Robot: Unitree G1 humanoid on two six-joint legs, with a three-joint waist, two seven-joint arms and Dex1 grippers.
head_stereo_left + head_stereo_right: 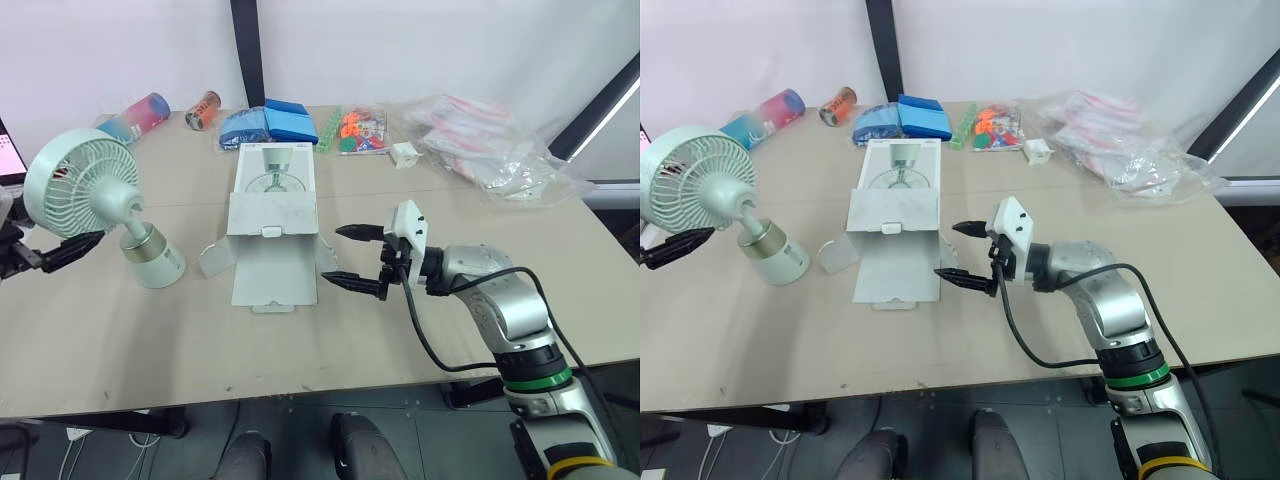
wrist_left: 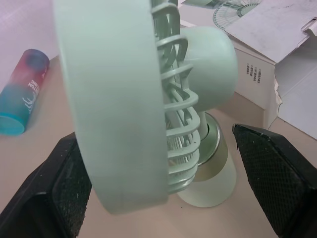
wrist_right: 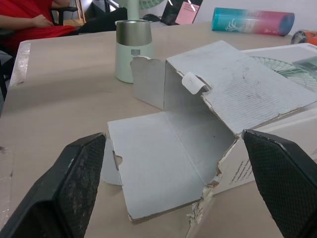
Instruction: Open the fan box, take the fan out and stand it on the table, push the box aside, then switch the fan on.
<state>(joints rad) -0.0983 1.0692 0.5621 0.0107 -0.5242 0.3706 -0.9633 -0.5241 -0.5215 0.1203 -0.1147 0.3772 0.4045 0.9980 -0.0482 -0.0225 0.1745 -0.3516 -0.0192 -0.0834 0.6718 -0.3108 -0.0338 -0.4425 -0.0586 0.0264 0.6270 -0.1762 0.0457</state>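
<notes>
Fan: the pale green fan (image 1: 82, 186) is standing upright on its round base at the left side of the bench (image 1: 150, 340), out of the box and just left of it.
Fan box: the white fan box (image 1: 272, 215) is lying flat at the middle of the bench, its near end open and its flaps spreading out over the bench top.
Left gripper: the left gripper (image 2: 153, 144) is reaching in level from the left edge, its jaws standing wide apart on either side of the fan's head; one black finger (image 1: 72, 248) is pointing right towards the fan's neck. Whether either finger is touching the fan cannot be told.
Right gripper: the right gripper (image 1: 342, 256) is hovering just right of the box's open near end, with the forearm bending in from the near right and the wrist turning the fingers to point left. Its jaws are standing wide apart, holding nothing, one finger farther and one nearer.
Far side: a pink-and-blue tumbler (image 1: 135, 117) and a can (image 1: 203, 110) are lying at the far left, blue packs (image 1: 270, 125) are sitting behind the box, and clear plastic bags (image 1: 485, 150) are lying at the far right.
Beyond the bench: a person in red (image 3: 29, 20) is sitting past the bench's left end.
</notes>
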